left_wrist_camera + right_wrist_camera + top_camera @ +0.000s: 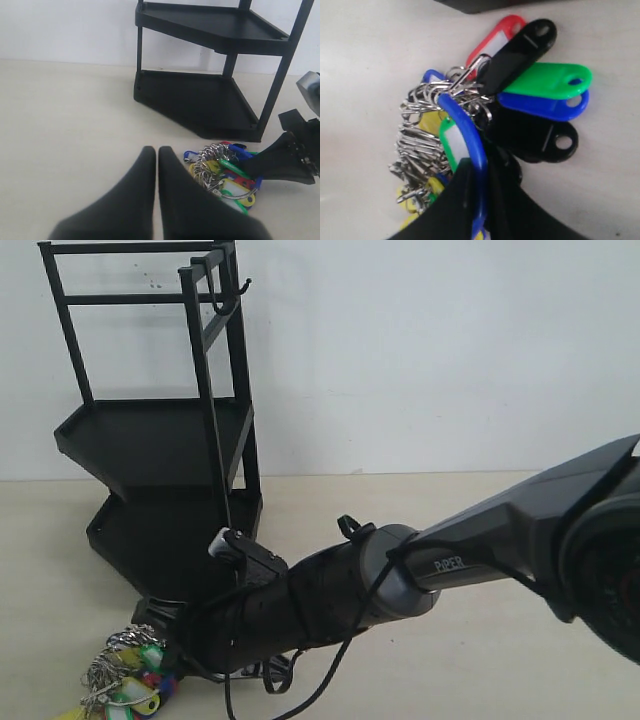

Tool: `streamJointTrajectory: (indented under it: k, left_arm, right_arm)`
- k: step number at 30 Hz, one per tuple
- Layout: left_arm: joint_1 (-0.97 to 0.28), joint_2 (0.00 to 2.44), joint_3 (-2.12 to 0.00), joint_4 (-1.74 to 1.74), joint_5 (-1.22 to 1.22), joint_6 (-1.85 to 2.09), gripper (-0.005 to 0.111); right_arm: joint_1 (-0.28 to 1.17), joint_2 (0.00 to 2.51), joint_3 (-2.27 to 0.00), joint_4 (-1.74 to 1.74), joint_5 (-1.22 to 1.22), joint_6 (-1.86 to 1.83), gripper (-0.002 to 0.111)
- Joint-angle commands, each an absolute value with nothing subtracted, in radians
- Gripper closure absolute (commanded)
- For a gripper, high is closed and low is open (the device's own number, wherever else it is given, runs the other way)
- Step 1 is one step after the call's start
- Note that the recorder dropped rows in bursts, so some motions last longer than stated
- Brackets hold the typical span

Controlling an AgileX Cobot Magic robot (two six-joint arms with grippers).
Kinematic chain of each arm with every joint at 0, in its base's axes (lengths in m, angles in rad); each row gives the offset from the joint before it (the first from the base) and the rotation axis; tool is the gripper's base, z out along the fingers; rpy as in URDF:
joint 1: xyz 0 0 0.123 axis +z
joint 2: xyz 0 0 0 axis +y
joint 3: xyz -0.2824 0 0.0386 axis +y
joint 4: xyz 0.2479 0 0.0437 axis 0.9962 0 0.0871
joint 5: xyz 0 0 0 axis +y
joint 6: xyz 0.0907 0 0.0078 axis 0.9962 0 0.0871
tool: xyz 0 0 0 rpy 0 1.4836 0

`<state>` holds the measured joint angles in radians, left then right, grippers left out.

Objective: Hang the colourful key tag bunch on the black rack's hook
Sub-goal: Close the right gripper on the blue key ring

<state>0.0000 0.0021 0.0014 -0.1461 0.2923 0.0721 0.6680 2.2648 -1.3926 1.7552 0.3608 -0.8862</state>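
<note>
The colourful key tag bunch (128, 680) lies on the table at the front left, just before the black rack (150, 440). My right gripper (482, 170) is shut on the bunch's blue loop (470, 130), with red, green, blue, black and yellow tags fanned out on the table around it. In the left wrist view the bunch (222, 172) rests beside the rack's lower tray (200, 100), and the right gripper's black fingers (280, 162) reach in from the side. My left gripper (157, 152) is shut and empty, held above the table well away from the bunch. The hook (232, 295) hangs off the rack's top rail.
The right arm (420, 570) stretches low across the table from the right edge to the rack's foot. A white wall stands behind the rack. The beige tabletop (450, 670) runs to the right of the arm.
</note>
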Motion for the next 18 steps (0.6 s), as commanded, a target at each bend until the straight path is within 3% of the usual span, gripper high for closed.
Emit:
streamJointTrajectory:
  k: [1, 18]
  left_arm:
    - [-0.001, 0.000, 0.000, -0.141, 0.284, 0.075, 0.102]
    - [-0.001, 0.000, 0.000, -0.141, 0.284, 0.075, 0.102]
  right_arm:
    - [0.672, 2.212, -1.388, 1.744, 0.417, -0.910, 0.108]
    - [0.672, 2.043, -1.356, 1.661, 0.460, -0.913, 0.108]
